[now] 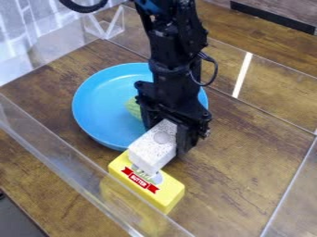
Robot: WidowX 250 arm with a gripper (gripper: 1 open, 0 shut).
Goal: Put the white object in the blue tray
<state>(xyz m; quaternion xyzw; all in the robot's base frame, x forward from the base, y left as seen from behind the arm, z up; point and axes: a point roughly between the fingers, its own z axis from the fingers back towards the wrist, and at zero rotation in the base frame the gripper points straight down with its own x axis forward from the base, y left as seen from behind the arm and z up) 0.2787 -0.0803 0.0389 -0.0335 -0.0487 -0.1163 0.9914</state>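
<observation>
The white object (150,148), a speckled block, stands tilted with its lower end resting on the yellow box (145,181). My gripper (170,128) comes down from above and is shut on the block's upper end, its black fingers on either side. Just left of it lies the blue tray (104,100), a round shallow dish on the wooden table, with a small yellow-green thing (133,110) in it beside the gripper. The block's left edge overlaps the tray's near rim in the view.
A clear plastic wall (56,153) runs along the table's front and left. The yellow box with a red label sits right against it. Bare wooden tabletop (254,139) extends to the right of the arm.
</observation>
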